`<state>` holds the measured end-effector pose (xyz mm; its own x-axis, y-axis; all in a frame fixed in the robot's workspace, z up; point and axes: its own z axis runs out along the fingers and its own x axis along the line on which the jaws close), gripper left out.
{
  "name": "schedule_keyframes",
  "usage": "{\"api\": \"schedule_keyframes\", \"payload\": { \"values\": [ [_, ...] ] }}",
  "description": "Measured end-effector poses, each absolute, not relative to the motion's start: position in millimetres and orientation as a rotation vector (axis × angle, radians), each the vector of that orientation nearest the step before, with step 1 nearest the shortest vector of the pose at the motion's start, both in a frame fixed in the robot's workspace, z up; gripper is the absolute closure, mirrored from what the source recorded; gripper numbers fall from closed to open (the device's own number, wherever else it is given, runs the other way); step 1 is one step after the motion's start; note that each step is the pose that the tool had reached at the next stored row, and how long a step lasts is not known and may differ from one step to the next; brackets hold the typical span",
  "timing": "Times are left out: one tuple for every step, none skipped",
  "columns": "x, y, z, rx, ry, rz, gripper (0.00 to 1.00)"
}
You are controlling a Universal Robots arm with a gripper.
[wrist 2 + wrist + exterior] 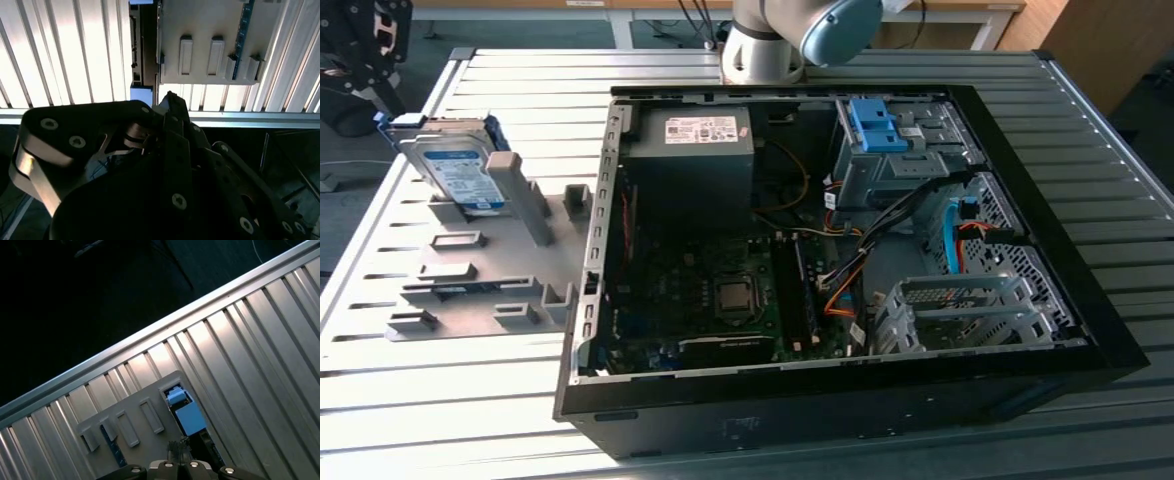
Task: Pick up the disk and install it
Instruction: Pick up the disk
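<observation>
Open computer case (854, 400) lying on the slatted table (427, 430), nearest in the exterior view, with a grey metal drive cage (961, 310) in its near right corner. To the exterior view's left of the case, a grey slotted holder (494, 300) rests on the table. At the holder's far end the disk (454, 165) stands on edge, label side toward the viewer. The gripper (169, 102) hangs close above the disk's far end, by the table's far left edge; it is closed; whether it is in contact cannot be told. The disk is judged rigid, dense for its size, smooth-faced and sensitive to knocks. The best hold is probably across its blue frame (182, 412) along the long edges, clear of the label.
</observation>
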<state>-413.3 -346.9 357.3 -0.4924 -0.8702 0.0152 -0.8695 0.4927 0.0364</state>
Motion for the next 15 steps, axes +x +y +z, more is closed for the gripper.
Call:
{"api": "schedule_keyframes", "payload": {
  "values": [
    [-413.3, -346.9, 357.3, 1.566, -2.687, -0.037, 0.89],
    [-413.3, -346.9, 357.2, 1.567, -2.686, -0.037, 0.89],
    [-413.3, -346.9, 357.2, 1.577, -2.68, -0.037, 0.89],
    [-413.3, -346.8, 357.1, 1.597, -2.669, -0.038, 0.89],
    [-413.3, -346.9, 357.1, 1.617, -2.657, -0.038, 0.89],
    [-413.3, -346.9, 356.9, 1.637, -2.646, -0.038, 0.89],
    [-413.3, -346.8, 356.8, 1.655, -2.636, -0.038, 0.89],
    [-413.3, -346.8, 356.6, 1.677, -2.623, -0.037, 0.89],
    [-413.3, -346.8, 356.6, 1.696, -2.612, -0.037, 0.89],
    [-413.3, -346.8, 356.5, 1.716, -2.6, -0.037, 0.89],
    [-413.3, -346.8, 356.4, 1.735, -2.588, -0.037, 0.89],
    [-413.3, -346.9, 356.4, 1.754, -2.576, -0.036, 0.89],
    [-413.4, -346.8, 356.4, 1.774, -2.564, -0.034, 0.89],
    [-413.3, -346.8, 356.2, 1.794, -2.553, -0.032, 0.89],
    [-413.3, -346.8, 356.0, 1.815, -2.54, -0.03, 0.89]
  ]
}}
